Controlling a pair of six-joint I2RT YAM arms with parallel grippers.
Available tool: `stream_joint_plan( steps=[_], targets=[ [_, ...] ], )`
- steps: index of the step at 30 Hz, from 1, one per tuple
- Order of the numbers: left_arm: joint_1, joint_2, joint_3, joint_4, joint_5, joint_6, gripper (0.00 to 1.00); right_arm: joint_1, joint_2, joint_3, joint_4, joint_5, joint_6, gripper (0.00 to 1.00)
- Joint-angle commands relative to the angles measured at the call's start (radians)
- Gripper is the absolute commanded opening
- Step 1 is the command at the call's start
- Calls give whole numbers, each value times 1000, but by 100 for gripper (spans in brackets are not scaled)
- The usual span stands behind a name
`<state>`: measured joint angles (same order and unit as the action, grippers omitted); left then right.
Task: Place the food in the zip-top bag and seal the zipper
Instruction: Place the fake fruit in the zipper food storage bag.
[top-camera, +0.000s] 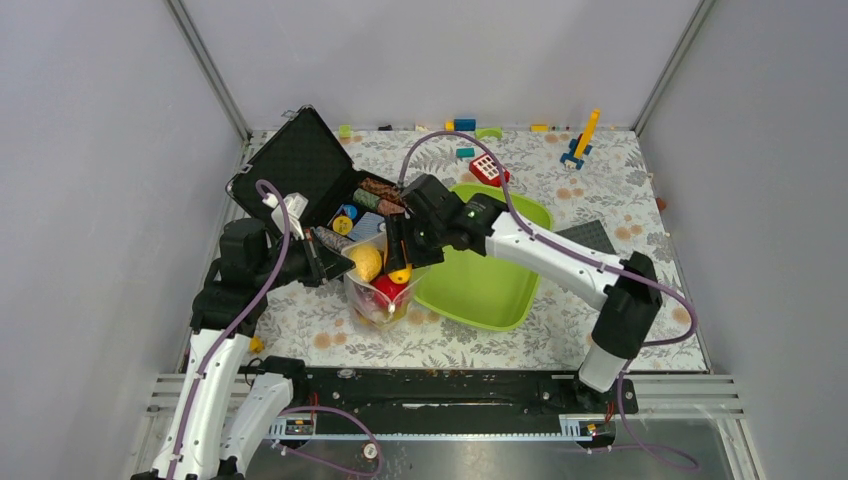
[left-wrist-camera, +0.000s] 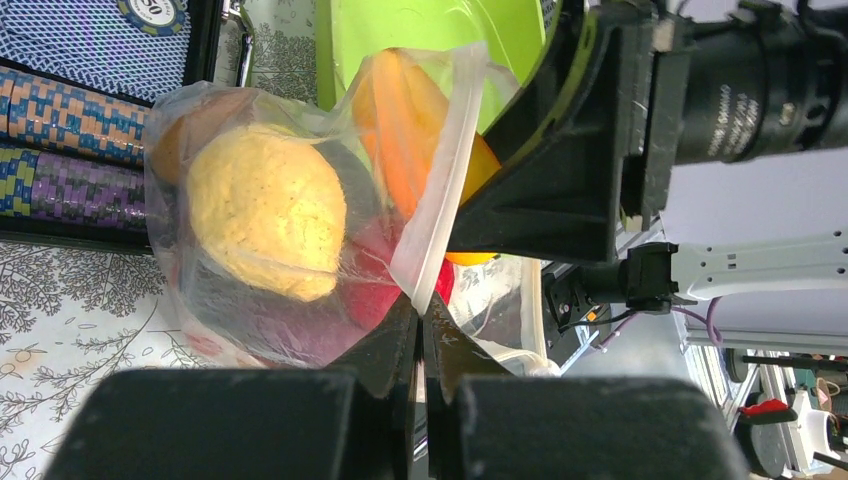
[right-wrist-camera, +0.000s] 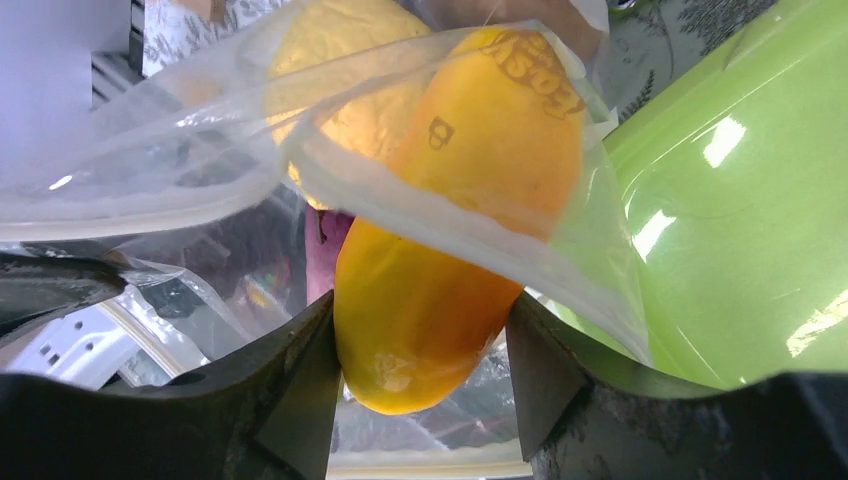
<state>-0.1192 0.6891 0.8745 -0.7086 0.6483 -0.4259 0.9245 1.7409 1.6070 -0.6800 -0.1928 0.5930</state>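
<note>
Top view: we find the zip-top bag (top-camera: 378, 298) standing on the counter (top-camera: 450, 345) just left of the green tray (top-camera: 480, 290), with its mouth up and unsealed. The left jaws meet its left lip. The right jaws come in from the far right, carrying the mango (top-camera: 400, 275) beside the yellowish ball (top-camera: 366, 262).

Left wrist view: the left jaws are clenched on a fold of the bag's (left-wrist-camera: 250, 330) rim. The ball (left-wrist-camera: 265, 210) and darker fruit lie inside the bag, and the mango (left-wrist-camera: 400, 120) sits at the mouth. This view alone confirms the pinch on the plastic.

Right wrist view: the right jaws grasp the mango (right-wrist-camera: 450, 230) across its lower end. Its long axis points straight away from them into the bag (right-wrist-camera: 200, 160), and the lip crosses its middle, a detail the other views hide. We judge the next move to be a push along that axis, then release. We cannot make out the zipper's slider in any view.
</note>
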Motion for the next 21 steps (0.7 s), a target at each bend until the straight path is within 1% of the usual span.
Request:
stream_joint_plan(
  steps=[1, 5, 7, 10, 12, 13, 14, 16, 21],
  targets=[
    [10, -4, 4, 57, 33, 7, 1, 40, -95, -50, 123, 255, 75, 54],
    [13, 2, 6, 56, 31, 3, 1, 93, -117, -85, 149, 323, 76, 58],
    [15, 4, 6, 57, 29, 3, 1, 107, -124, -97, 171, 327, 65, 65],
    [18, 6, 5, 57, 27, 0, 1, 110, -144, -112, 202, 309, 38, 71],
    [19, 5, 5, 56, 29, 0, 1, 111, -168, -138, 254, 284, 8, 89],
    [19, 6, 4, 56, 27, 0, 1, 111, -180, -146, 266, 280, -6, 96],
    [19, 6, 5, 57, 27, -1, 1, 111, -191, -153, 277, 279, -26, 99],
    [20, 6, 4, 57, 28, -1, 1, 111, -209, -162, 294, 274, -57, 100],
    [20, 1, 4, 57, 22, -1, 1, 112, -274, -219, 395, 175, -120, 100]
  ],
)
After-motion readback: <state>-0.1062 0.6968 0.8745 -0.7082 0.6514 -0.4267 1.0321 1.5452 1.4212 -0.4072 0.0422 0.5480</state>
